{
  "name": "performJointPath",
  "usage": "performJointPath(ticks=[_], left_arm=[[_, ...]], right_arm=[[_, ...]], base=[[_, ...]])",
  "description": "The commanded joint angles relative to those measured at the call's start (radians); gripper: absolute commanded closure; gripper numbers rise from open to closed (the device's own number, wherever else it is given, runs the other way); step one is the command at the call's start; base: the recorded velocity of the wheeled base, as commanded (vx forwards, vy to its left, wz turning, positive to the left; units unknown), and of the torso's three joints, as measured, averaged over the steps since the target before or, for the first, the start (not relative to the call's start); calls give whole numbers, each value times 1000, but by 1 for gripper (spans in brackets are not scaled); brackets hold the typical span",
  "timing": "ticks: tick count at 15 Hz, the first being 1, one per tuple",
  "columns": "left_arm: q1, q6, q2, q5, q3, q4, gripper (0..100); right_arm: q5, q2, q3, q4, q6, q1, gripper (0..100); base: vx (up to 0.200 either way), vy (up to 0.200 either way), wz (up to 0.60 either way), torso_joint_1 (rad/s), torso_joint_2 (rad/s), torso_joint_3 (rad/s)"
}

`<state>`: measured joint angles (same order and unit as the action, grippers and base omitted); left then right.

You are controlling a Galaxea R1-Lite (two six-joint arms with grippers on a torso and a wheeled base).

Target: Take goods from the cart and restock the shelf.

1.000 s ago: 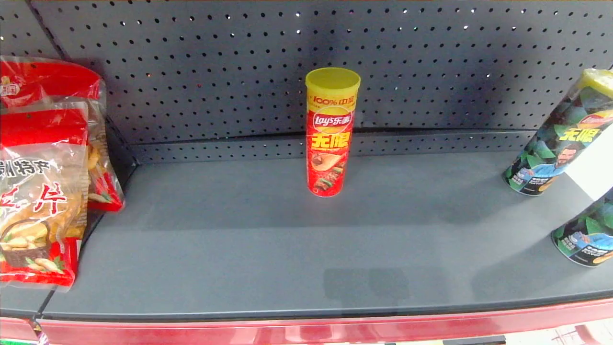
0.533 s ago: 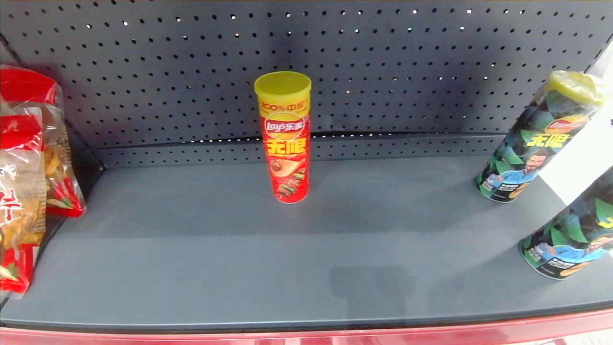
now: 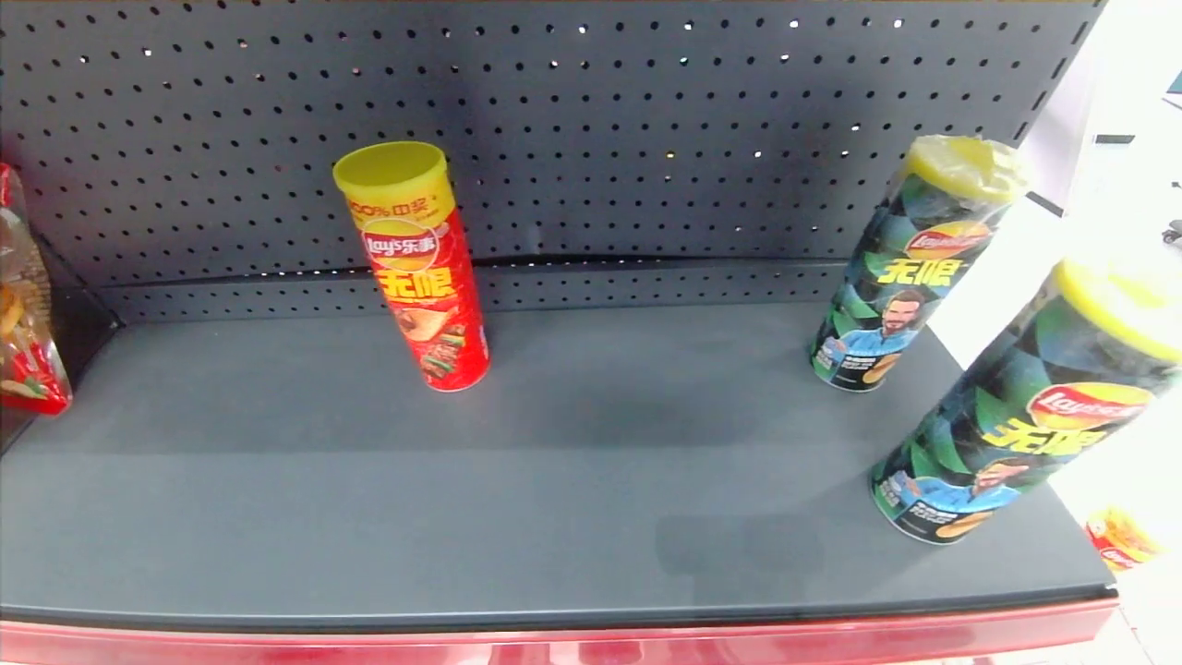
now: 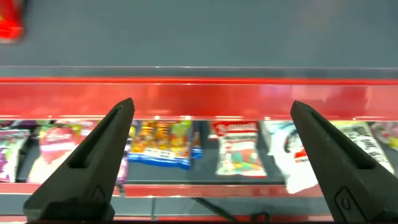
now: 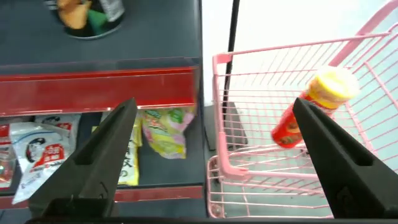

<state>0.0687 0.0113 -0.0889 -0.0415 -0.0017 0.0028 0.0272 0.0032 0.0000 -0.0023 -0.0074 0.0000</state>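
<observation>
A red chip can with a yellow lid [image 3: 417, 266] stands upright on the grey shelf [image 3: 517, 480], left of centre near the pegboard back. Two dark green chip cans [image 3: 900, 268] [image 3: 1020, 406] stand at the shelf's right end. In the right wrist view my right gripper [image 5: 214, 118] is open in front of the shelf's red edge [image 5: 99, 90]; beyond it a pink wire cart [image 5: 292, 180] holds another red chip can [image 5: 314, 106]. My left gripper [image 4: 211, 115] is open too, facing the red shelf edge [image 4: 199, 96] with nothing between its fingers.
A red snack bag [image 3: 23, 305] sits at the shelf's far left. The lower shelf holds several snack packets [image 4: 161, 143] [image 5: 165, 130]. The shelf's right end stops beside open pale floor [image 3: 1127, 139]. Open shelf floor lies between the red can and the green cans.
The head camera has swung to the right: the red can and snack bags slid left in the picture and both green cans came into fuller view. Nothing on the shelf moved.
</observation>
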Motion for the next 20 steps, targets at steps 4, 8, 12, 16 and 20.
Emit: performJointPath(ticks=[4,8,12,16,20], left_arm=[[0,1,-2,0,0,0,0],[0,1,-2,0,0,0,0],[0,1,-2,0,0,0,0],[0,1,0,0,0,0,0],[0,1,0,0,0,0,0]], right_arm=[[0,0,0,-1,0,0,0],[0,0,0,-1,0,0,0],[0,0,0,-1,0,0,0],[0,0,0,-1,0,0,0],[0,0,0,-1,0,0,0]], base=[[0,-200,0,2,2,1],[0,-200,0,6,7,0],[0,-200,0,0,0,4],[0,-150,0,3,2,-1],[0,0,0,0,0,0]])
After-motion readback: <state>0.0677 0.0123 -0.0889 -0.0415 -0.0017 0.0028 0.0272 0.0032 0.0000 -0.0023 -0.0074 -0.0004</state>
